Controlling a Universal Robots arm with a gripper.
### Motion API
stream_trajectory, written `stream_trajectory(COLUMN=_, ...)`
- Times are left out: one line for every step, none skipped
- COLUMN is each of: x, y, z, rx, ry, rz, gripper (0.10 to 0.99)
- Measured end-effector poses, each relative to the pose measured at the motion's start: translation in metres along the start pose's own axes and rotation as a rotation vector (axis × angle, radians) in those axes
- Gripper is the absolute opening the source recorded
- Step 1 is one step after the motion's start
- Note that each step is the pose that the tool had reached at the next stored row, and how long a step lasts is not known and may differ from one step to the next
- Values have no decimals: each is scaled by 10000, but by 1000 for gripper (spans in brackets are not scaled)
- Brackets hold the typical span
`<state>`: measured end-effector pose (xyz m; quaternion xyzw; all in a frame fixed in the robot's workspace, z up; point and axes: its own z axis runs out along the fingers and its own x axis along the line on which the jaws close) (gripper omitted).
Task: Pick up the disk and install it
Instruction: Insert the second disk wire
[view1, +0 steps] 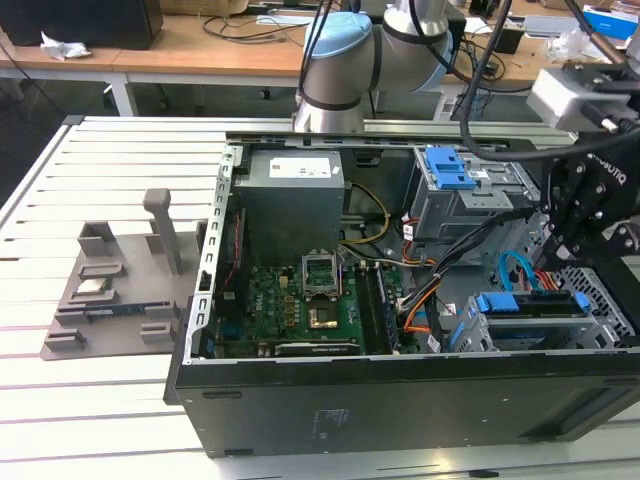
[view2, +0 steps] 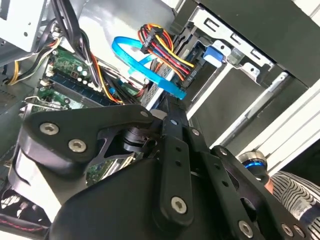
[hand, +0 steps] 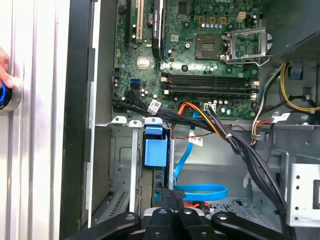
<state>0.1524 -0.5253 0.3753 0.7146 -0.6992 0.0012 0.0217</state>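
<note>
Open computer case (view1: 400, 400), fingers (hand: 172, 200) together, empty over drive bay.

I work in what looks like a robotics lab or an electronics workshop. An open computer case (view1: 400, 400) lies on its side on a white slatted metal table (view1: 110, 170), its green motherboard (view1: 300, 310) and bundled cables (hand: 240, 145) laid bare. A grey fixture (view1: 110, 290) with slots sits beside it. Behind, wooden desks (view1: 190, 50) carry tangled wires and gear, though I cannot make out what the far items are.
</note>
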Motion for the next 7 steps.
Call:
stream_trajectory(x=1, y=1, z=-17, rx=0, ry=0, rz=0, gripper=106)
stream_trajectory(x=1, y=1, z=-25, rx=0, ry=1, rz=0, gripper=106)
stream_trajectory(x=1, y=1, z=-29, rx=0, ry=0, rz=0, gripper=106)
stream_trajectory(x=1, y=1, z=-30, rx=0, ry=-2, rz=0, gripper=106)
stream_trajectory(x=1, y=1, z=-32, rx=0, ry=0, rz=0, gripper=106)
stream_trajectory(x=1, y=1, z=-33, rx=0, ry=1, rz=0, gripper=106)
stream_trajectory(x=1, y=1, z=-33, rx=0, ry=0, rz=0, gripper=106)
